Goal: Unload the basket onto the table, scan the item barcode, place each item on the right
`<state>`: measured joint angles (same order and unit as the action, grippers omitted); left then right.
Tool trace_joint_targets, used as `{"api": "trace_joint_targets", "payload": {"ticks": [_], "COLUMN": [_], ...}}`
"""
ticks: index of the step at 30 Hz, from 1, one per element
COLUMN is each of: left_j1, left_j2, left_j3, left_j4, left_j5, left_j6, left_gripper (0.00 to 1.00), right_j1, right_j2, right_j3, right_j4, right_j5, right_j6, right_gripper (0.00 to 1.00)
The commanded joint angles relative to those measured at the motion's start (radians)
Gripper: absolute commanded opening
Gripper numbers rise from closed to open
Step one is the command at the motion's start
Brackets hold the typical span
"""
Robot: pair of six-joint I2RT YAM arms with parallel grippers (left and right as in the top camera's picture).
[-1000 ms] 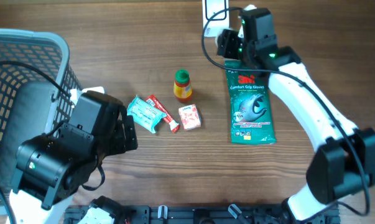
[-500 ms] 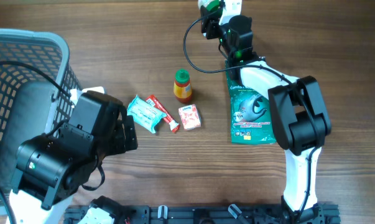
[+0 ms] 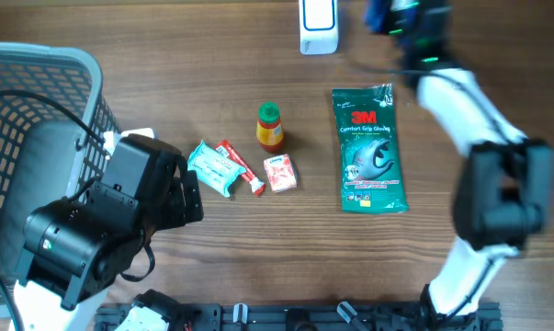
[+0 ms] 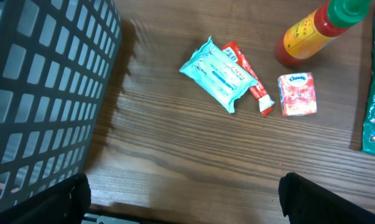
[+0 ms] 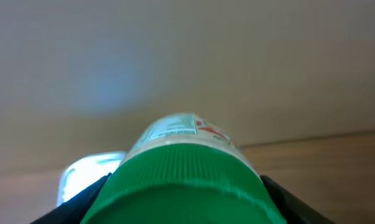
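Bottle (image 5: 181, 165) is pinched by right gripper (image 5: 184, 199) near scanner (image 3: 317, 25), being carried away to the right; left gripper (image 4: 184, 199) waits spread, empty.

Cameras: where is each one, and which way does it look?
Overhead: above the table, looking straight down at basket, left arm, right arm.
Left wrist: on the left arm, looking down at the table; its open fingers show below.
Right wrist: on the right arm, facing sideways; fingers flank a green-capped bottle.
Shared: overhead and left wrist both show basket and teal pack.
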<state>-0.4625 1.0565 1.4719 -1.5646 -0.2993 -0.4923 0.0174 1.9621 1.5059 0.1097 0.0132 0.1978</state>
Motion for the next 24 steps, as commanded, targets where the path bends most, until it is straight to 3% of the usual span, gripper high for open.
{"api": "trace_joint_targets", "payload": {"ticks": [1,5,8,15,20,22,23,24], "left_j1": [0.003,0.003,0.003,0.003,0.003,0.003,0.003,0.003], "left_j2": [-0.003,-0.003,-0.003,-0.003,-0.003,-0.003,-0.003,-0.003], "left_j3": [-0.002,-0.002,-0.002,-0.002,-0.002,-0.002,-0.002,-0.002], "left_j4": [0.003,0.003,0.003,0.003,0.003,0.003,0.003,0.003], "left_j5": [-0.012,-0.012,-0.012,-0.012,-0.012,-0.012,-0.012,-0.012], "left_j6": [-0.013,-0.013,-0.013,-0.013,-0.013,-0.013,-0.013,-0.013], "left_gripper": [1.00,1.00,1.00,1.00,1.00,1.00,1.00,1.00], "right_j1": [-0.249,-0.546,-0.708,-0.925,-0.998,-0.997,-0.995,-0.994], "right_j2": [-0.106,-0.075,-0.050,0.061,0.110,0.100,0.086,0.072], "right_j3": [0.022,0.022,0.022,0.006,0.006,0.015,0.016,0.016], "right_j4": [-0.188,-0.459,-0.567,-0.611,-0.633,-0.632,-0.631,-0.631], "right_j5": [0.048,0.047,0.047,0.055,0.054,0.053,0.042,0.035], "right_j6": [0.014,0.031,0.042,0.011,-0.009,-0.012,-0.011,-0.008], "right_gripper": [0.64,0.62,0.64,0.68,0.70,0.83,0.99,1.00]}}
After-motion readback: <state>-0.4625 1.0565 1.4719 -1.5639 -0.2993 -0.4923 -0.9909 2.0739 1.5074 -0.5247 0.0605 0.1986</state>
